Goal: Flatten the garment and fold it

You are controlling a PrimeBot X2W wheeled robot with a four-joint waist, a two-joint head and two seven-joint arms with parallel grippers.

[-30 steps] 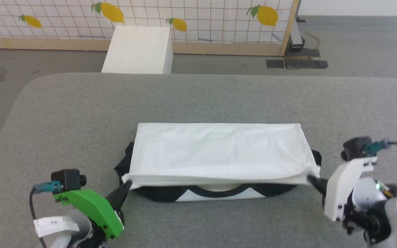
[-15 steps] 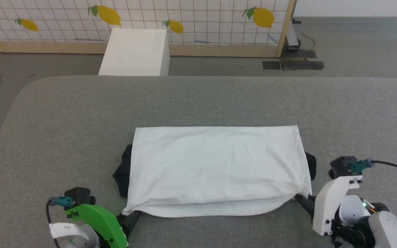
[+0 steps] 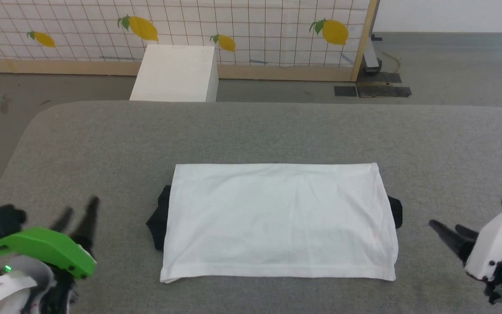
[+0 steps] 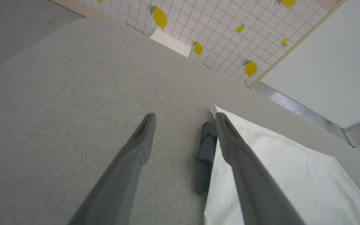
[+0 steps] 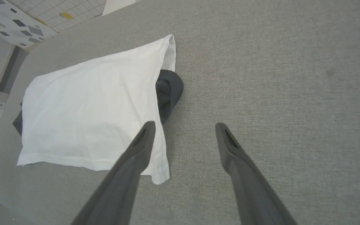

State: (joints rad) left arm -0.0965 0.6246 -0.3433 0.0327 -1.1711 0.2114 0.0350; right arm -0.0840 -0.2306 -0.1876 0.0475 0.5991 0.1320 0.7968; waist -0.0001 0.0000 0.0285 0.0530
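From the head: saw the garment (image 3: 277, 222) folded into a flat white rectangle mid-tabletop (image 3: 251, 131), black sleeve bits poking out either side; left claw (image 3: 81, 208) and right claw (image 3: 445, 226) spread wide, empty, clear of it. From the left wrist: claw (image 4: 184, 115) wide beside the garment's (image 4: 277, 175) edge. From the right wrist: claw (image 5: 185, 124) wide near its corner.

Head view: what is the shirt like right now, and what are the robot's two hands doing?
shirt: folded into a flat white rectangle on the grey table, with black sleeves poking out at both sides.
left hand: open, empty, apart from the shirt.
right hand: open, empty, apart from the shirt.
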